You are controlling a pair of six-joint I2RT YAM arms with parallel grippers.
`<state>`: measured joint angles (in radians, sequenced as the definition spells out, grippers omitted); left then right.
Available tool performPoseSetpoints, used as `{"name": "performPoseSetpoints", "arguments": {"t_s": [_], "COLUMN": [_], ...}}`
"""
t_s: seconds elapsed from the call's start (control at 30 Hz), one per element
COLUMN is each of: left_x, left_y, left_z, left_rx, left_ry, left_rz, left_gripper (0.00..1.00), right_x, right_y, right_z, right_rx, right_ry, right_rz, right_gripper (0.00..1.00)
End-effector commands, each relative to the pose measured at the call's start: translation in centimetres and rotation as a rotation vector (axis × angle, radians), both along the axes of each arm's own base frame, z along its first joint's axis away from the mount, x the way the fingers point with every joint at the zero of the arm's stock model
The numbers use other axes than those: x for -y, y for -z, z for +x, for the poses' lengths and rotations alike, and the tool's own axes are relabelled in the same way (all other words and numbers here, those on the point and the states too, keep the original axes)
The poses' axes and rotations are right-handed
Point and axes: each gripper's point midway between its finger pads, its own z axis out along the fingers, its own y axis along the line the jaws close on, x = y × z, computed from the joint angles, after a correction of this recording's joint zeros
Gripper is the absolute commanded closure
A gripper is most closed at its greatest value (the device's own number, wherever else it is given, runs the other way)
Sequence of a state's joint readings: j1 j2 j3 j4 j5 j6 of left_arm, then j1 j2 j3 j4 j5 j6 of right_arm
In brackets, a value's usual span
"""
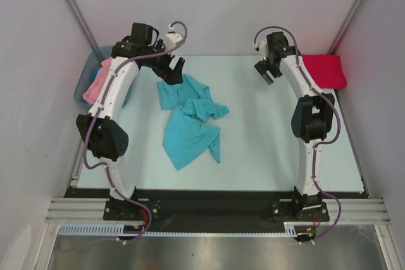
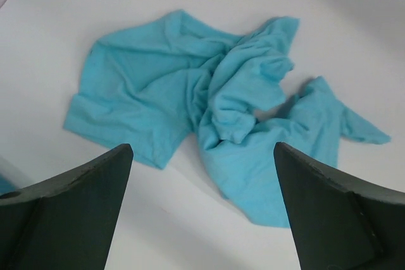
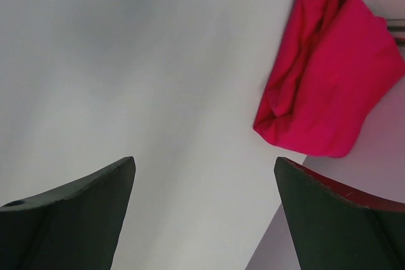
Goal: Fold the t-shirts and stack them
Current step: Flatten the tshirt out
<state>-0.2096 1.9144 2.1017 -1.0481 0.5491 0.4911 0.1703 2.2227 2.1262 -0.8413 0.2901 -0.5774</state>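
A crumpled teal t-shirt (image 1: 190, 118) (image 2: 209, 105) lies on the table left of centre. My left gripper (image 1: 174, 71) (image 2: 202, 150) hovers over its far edge, open, with nothing between the fingers. A folded crimson t-shirt (image 1: 326, 71) (image 3: 329, 74) rests at the far right corner of the table. My right gripper (image 1: 269, 74) (image 3: 205, 159) hangs open just left of it, above bare table, apart from the cloth. A pink t-shirt (image 1: 98, 83) sits in the bin on the far left, partly hidden by the left arm.
The grey-blue plastic bin (image 1: 82, 80) stands at the far left edge behind the left arm. The pale table surface (image 1: 266, 143) runs between the two arms. Grey walls close in the back and sides.
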Motion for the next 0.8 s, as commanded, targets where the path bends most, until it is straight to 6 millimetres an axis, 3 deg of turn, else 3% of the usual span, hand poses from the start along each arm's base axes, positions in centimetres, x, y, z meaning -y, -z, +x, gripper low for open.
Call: {"name": "performPoseSetpoints", "arguments": {"t_s": [0.0,0.13,0.2,0.43,0.5,0.53,0.63,0.67,0.77], "left_x": [-4.1,-6.9,-7.5,-8.7,-9.1,-9.3,-10.7,-11.2,-11.5], "left_y": [3.1,8.0,9.1,9.4,9.8,10.6,11.4,12.6,12.6], "left_z": [1.3,2.3,2.5,2.5,3.0,3.3,4.9,5.4,7.0], "left_rx": [0.029,-0.032,-0.058,-0.068,-0.056,-0.065,-0.049,-0.065,-0.046], "left_ry": [-0.117,-0.219,-0.246,-0.280,-0.293,-0.299,-0.371,-0.392,-0.428], "left_rz": [0.164,0.295,0.314,0.287,0.303,0.315,0.374,0.408,0.426], "left_gripper": [0.00,0.00,0.00,0.00,0.00,0.00,0.00,0.00,0.00], "right_x": [-3.2,-8.7,-11.0,-16.5,-16.6,-17.6,-17.7,-17.9,-18.5], "right_y": [-0.4,0.8,0.5,0.4,1.5,2.0,3.5,3.5,3.2], "right_z": [-1.5,-5.0,-5.8,-11.7,-13.0,-13.4,-12.6,-12.2,-10.4], "right_rx": [-0.048,-0.193,-0.219,-0.419,-0.458,-0.459,-0.430,-0.420,-0.356], "right_ry": [-0.077,-0.186,-0.238,-0.517,-0.555,-0.587,-0.589,-0.590,-0.564], "right_rz": [0.066,0.289,0.368,0.484,0.426,0.395,0.306,0.302,0.310], "right_gripper": [0.00,0.06,0.21,0.11,0.09,0.07,0.03,0.04,0.05]}}
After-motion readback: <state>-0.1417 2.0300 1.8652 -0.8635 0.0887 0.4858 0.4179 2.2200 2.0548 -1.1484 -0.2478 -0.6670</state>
